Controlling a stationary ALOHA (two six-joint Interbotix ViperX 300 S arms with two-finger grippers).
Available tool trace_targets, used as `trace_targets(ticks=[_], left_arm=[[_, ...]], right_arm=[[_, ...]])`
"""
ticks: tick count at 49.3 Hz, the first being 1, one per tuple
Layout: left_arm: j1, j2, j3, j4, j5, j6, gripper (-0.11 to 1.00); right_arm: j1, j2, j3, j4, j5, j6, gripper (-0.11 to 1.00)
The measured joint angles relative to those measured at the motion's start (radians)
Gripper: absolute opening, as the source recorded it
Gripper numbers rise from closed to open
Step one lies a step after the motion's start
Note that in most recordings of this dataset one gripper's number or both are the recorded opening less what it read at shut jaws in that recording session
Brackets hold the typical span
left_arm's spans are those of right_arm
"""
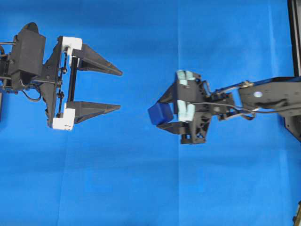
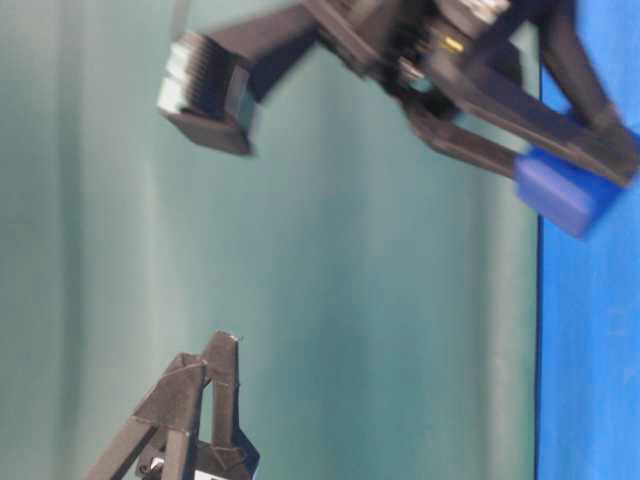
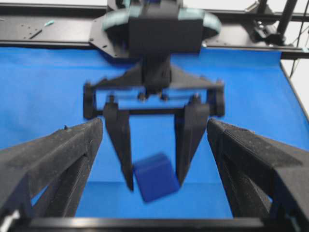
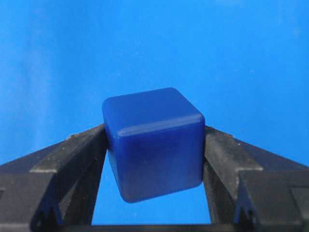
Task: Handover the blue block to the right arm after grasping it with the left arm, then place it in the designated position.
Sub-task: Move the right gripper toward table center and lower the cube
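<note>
The blue block hangs above the blue cloth, pinched between the two black fingers of my right gripper, which reaches in from the right. In the right wrist view the block is tilted and both pads press its sides at my right gripper. My left gripper, with white blocks at its finger bases, stands wide open to the left, clear of the block and with nothing in it. From the left wrist, the block sits ahead between the right arm's fingertips, beyond my left gripper.
A blue cloth covers the table. A black frame post runs along the right edge. In the left wrist view a black rail lies across the back behind the right arm.
</note>
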Motion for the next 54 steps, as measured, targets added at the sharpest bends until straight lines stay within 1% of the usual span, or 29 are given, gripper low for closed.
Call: trace_targets(ticks=[15,26,54], left_arm=[[-0.002,0.0,0.0,0.002,0.0,0.0,0.93],[0.0,-0.002,0.0,0.0,0.0,0.0,0.93],[0.0,-0.002,0.0,0.0,0.0,-0.002,0.93]], right_arm=[[-0.009,0.15,-0.057,0.012,-0.091,0.0,0.5],[-0.015,0.249,-0.1,0.032,-0.104,0.0,0.5],[-0.02,0.284,-0.11,0.055,-0.14,0.0,0.5]])
